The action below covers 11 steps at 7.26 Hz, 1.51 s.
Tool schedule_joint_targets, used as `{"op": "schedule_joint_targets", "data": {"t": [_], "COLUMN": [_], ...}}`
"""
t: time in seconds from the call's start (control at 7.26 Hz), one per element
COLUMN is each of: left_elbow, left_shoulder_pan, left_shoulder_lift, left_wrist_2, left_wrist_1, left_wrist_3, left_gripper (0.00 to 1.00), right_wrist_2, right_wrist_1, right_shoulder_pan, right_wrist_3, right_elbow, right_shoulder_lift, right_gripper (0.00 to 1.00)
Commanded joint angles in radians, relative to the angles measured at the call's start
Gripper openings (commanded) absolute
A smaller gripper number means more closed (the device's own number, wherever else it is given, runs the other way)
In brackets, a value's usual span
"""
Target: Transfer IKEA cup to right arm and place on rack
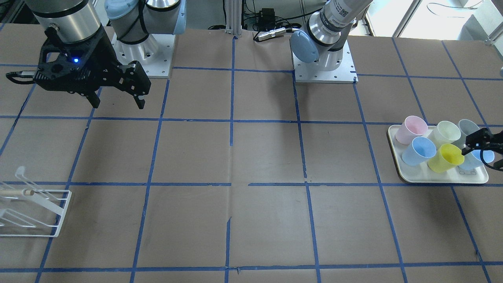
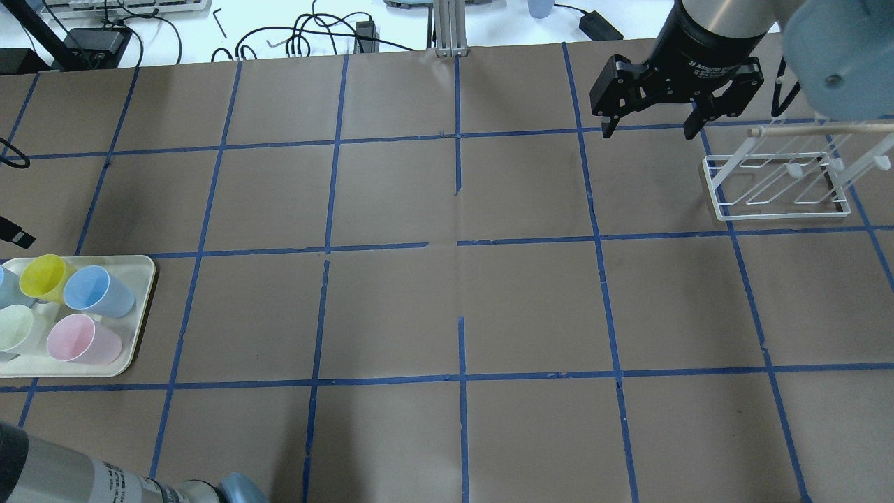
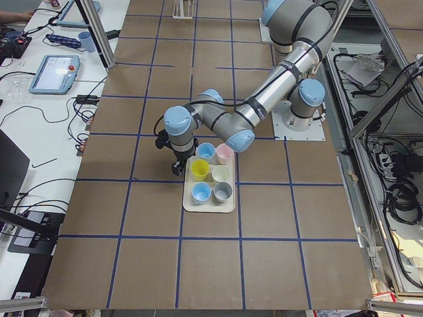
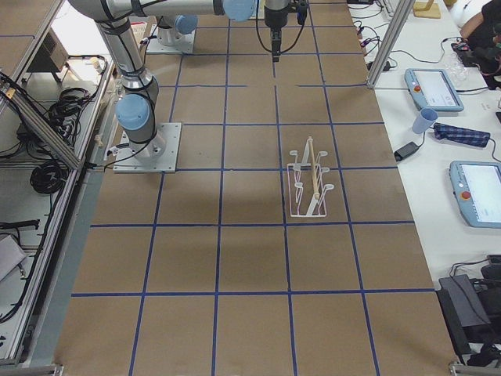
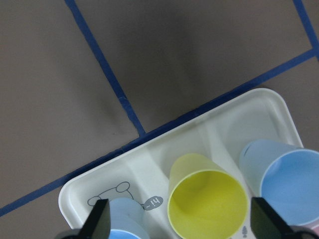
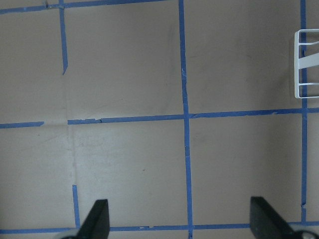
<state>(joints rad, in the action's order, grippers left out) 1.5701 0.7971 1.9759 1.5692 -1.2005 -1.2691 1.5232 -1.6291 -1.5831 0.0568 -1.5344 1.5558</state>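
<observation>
The bright yellow IKEA cup [image 1: 446,157] stands upright on a cream tray [image 1: 440,179] among pink, pale cream, grey and light-blue cups. It also shows in the overhead view [image 2: 45,276] and the left wrist view [image 5: 207,199]. My left gripper [image 1: 487,153] is open and hovers over the tray, its fingers either side of the yellow cup [image 3: 199,170] and apart from it. My right gripper [image 2: 646,129] is open and empty above the table, close to the white wire rack [image 2: 775,178]. The rack also shows in the front-facing view [image 1: 35,212].
A light-blue cup [image 5: 289,181] stands right beside the yellow one, and another [image 5: 122,221] on its other side. A pink cup, a pale cream cup and a grey cup fill the tray's other row. Blue tape lines grid the brown table.
</observation>
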Motion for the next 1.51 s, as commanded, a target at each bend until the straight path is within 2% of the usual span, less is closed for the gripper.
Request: {"op": "schedule_joint_targets", "data": {"t": [0.0, 0.28, 0.55, 0.96, 1.24, 1.38], "left_elbow": [0.040, 0.080, 0.103, 0.105, 0.114, 0.116], "left_shoulder_pan": [-0.007, -0.009, -0.012, -0.055, -0.053, -0.050], "left_shoulder_lift": [0.030, 0.026, 0.037, 0.063, 0.066, 0.064], "left_wrist_2": [0.002, 0.003, 0.043, 0.035, 0.032, 0.034], "left_wrist_1": [0.073, 0.099, 0.171, 0.170, 0.164, 0.160], "left_wrist_3": [-0.050, -0.052, -0.055, -0.064, -0.064, -0.062], "left_gripper": [1.00, 1.00, 1.00, 0.97, 0.85, 0.71], "right_wrist_2": [0.000, 0.000, 0.000, 0.000, 0.000, 0.000], "right_wrist_1": [0.000, 0.000, 0.000, 0.000, 0.000, 0.000], "right_shoulder_pan": [0.000, 0.000, 0.000, 0.000, 0.000, 0.000], "right_wrist_3": [0.000, 0.000, 0.000, 0.000, 0.000, 0.000], "right_elbow": [-0.001, 0.002, 0.002, 0.002, 0.002, 0.002], "right_shoulder_lift": [0.001, 0.000, 0.000, 0.000, 0.000, 0.000], "right_gripper": [1.00, 1.00, 1.00, 1.00, 1.00, 1.00]}}
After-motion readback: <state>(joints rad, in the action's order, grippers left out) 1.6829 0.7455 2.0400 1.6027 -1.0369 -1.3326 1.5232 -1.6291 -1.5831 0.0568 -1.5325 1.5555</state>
